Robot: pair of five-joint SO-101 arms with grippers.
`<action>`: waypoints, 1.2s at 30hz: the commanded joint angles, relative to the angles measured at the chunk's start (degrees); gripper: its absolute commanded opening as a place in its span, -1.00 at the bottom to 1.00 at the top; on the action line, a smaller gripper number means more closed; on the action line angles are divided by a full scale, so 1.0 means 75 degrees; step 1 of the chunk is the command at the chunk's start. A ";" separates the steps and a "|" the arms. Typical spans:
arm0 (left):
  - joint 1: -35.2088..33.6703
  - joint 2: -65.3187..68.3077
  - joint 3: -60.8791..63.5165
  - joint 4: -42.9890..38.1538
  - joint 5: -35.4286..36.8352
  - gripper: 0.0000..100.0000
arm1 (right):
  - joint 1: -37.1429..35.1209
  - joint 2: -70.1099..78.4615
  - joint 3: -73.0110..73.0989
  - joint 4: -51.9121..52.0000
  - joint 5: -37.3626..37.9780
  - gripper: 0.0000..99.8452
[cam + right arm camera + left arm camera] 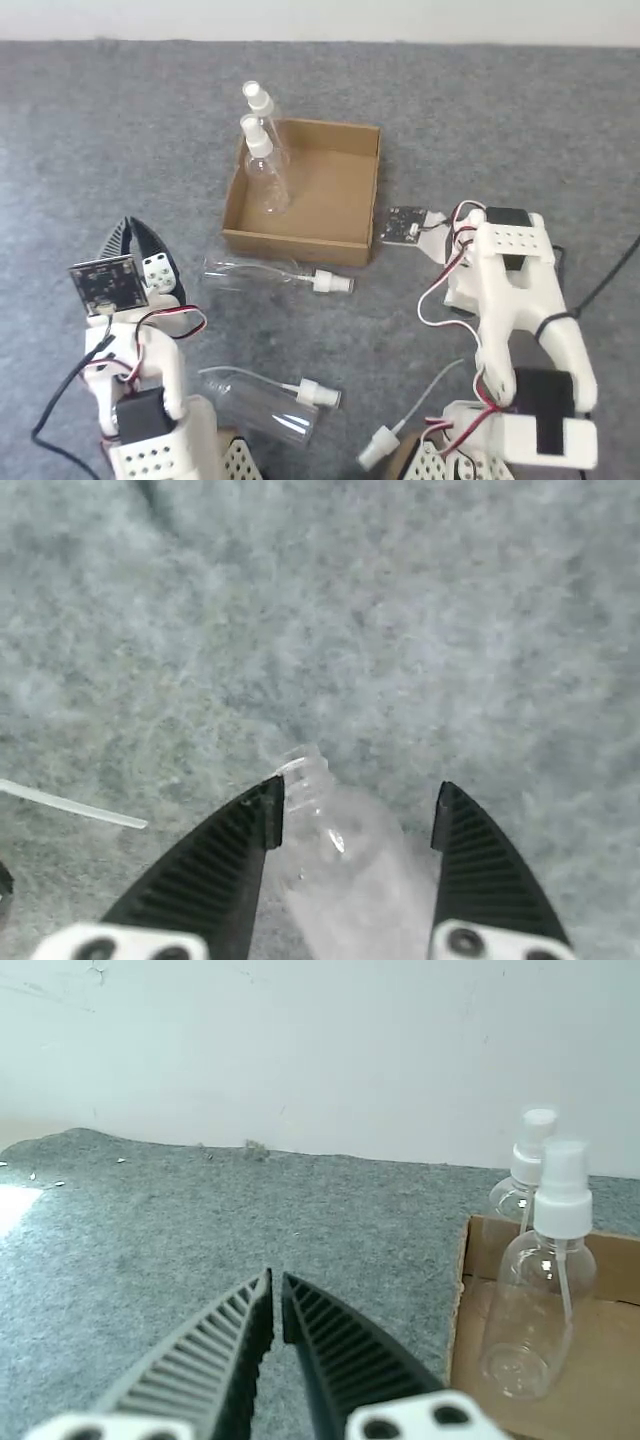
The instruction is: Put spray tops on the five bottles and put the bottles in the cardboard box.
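Right gripper (pixel 360 785) is straddling an uncapped bottle (pixel 340 880), wide open; left gripper (pixel 277 1278) is closed, empty; box (pixel 300 243) is holding two capped bottles (pixel 268 172).

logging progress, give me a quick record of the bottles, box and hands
box: cardboard box, two topped bottles upright inside
third bottle: untopped, lying on carpet before the box, a spray top against it
fourth bottle: lying by left arm, a spray top against it
loose spray top: by right arm
right hand: open, around an untopped bottle
left hand: shut, empty
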 commanded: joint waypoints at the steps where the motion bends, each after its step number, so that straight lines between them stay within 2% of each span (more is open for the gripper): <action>1: 0.0012 -0.0094 -0.0018 -0.0199 -0.0082 -0.97 | 0.0135 -0.0756 -0.0410 -0.0076 -0.0164 -0.50; 4: 0.0012 -0.0094 -0.0018 -0.0199 -0.0082 -0.97 | 0.0170 -0.0862 -0.0410 0.0111 -0.0176 -0.30; 6: 0.0012 -0.0094 -0.0018 -0.0199 -0.0082 -0.97 | 0.0170 -0.0932 -0.0422 0.0346 -0.0176 -0.25; 12: 0.0012 -0.0094 -0.0018 -0.0199 -0.0082 -0.97 | 0.0182 -0.1518 -0.0422 0.0850 -0.0094 -0.25; 17: 0.0012 -0.0094 -0.0018 -0.0199 -0.0082 -0.97 | 0.0334 -0.1870 -0.0422 0.1577 0.0715 -0.25; 23: 0.0012 -0.0094 -0.0018 -0.0199 -0.0082 -0.97 | 0.1002 -0.1881 -0.0363 0.1612 0.1453 -0.25; 31: 0.0012 -0.0094 -0.0018 -0.0199 -0.0082 -0.97 | 0.1260 -0.1881 0.0234 0.1448 0.1922 -0.25; 36: 0.0012 -0.0094 -0.0018 -0.0199 -0.0082 -0.97 | 0.1295 -0.1881 0.0938 0.0416 0.1911 -0.25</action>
